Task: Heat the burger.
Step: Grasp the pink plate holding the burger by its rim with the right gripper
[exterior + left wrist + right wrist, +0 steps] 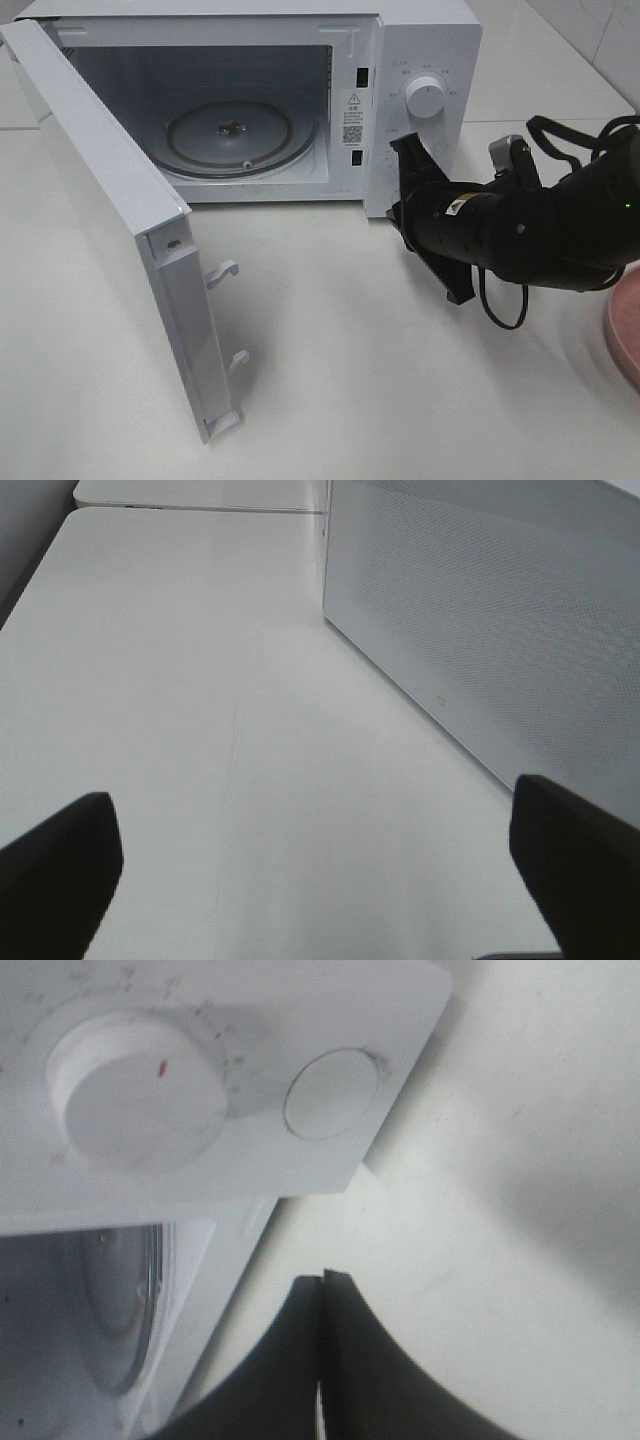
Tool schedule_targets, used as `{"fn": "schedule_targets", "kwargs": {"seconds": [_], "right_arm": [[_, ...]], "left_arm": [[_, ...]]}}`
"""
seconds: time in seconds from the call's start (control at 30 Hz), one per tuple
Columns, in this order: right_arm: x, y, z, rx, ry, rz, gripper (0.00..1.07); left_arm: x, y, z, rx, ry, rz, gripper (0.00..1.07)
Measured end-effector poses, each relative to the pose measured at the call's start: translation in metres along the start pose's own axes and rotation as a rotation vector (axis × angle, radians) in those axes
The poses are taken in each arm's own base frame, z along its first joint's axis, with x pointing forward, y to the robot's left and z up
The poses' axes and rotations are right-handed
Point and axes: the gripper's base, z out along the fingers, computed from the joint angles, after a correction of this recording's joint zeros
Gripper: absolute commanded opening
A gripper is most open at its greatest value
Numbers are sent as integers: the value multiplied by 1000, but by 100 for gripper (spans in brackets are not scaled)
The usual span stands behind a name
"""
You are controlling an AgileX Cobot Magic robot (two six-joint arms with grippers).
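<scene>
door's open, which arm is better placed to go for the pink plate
Right, probably: the right gripper, shut, sits by the microwave panel, on the same side as the pink plate; the left gripper is behind the open door.

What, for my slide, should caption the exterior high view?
White microwave oven with door open, round glass turntable empty, the right arm's shut black tool beside its control panel.

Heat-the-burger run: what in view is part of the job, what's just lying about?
Job: microwave, open door, glass turntable, dial, shut right hand, pink plate at the edge; burger not in view.
Idle: table, open left hand.
</scene>
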Motion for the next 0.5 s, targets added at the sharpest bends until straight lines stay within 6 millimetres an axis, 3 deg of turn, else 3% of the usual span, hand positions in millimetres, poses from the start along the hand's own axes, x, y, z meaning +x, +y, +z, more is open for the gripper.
{"fn": "schedule_targets", "kwargs": {"seconds": [0.2,0.5], "right_arm": [[5,7,-15,16,110,-164,0],[11,7,-46,135,324,-580,1]], "left_arm": [[0,0,0,0,0,0,98],[0,0,0,0,0,0,98]]}}
